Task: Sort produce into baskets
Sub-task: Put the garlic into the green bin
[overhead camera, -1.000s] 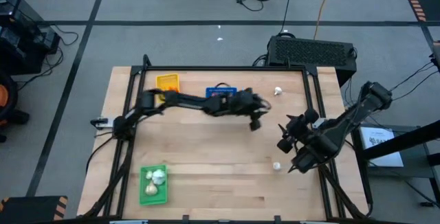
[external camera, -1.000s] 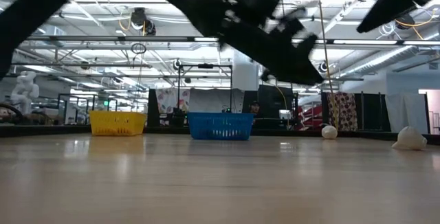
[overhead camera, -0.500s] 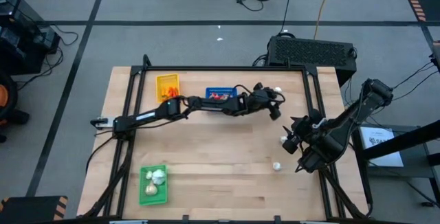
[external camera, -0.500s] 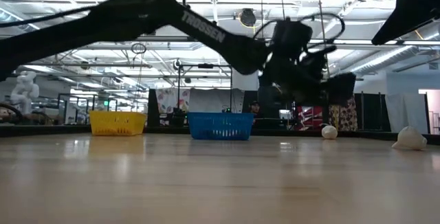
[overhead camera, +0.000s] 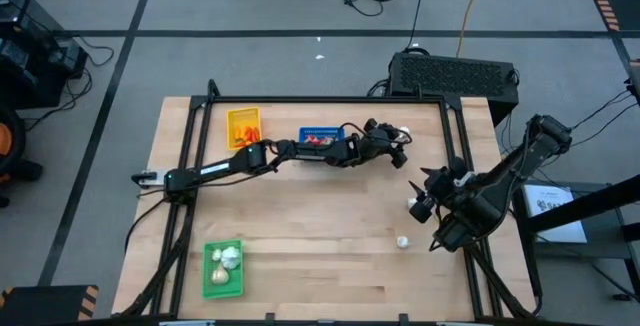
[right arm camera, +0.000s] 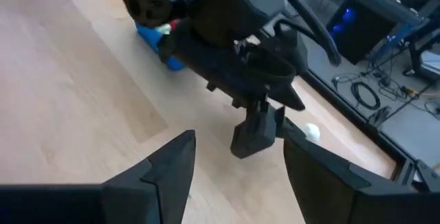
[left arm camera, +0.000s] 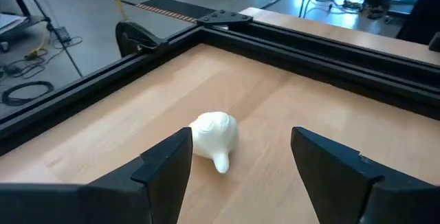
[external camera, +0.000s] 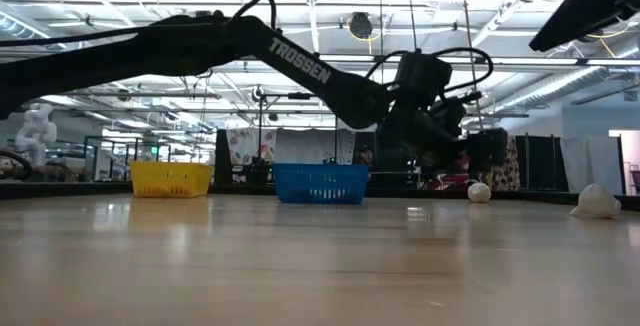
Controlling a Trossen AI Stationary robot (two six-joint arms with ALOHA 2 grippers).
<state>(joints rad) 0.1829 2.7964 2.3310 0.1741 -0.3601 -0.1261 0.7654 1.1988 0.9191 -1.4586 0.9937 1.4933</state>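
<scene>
Both arms are matte black, slim and jointed. The left arm (external camera: 250,46) bears white "TROSSEN" lettering, with black cables looping near its wrist. Each tool has two flat, dark, angular fingers (left arm camera: 165,165).

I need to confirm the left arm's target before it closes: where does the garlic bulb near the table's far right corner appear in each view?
High view: garlic bulb at the far edge, just beyond the left gripper.
Low view: small white ball at right, beside the gripper.
Left wrist view: centre, between the open fingers.
Right wrist view: white speck behind the left gripper.
Shared landmark: blue basket.
</scene>
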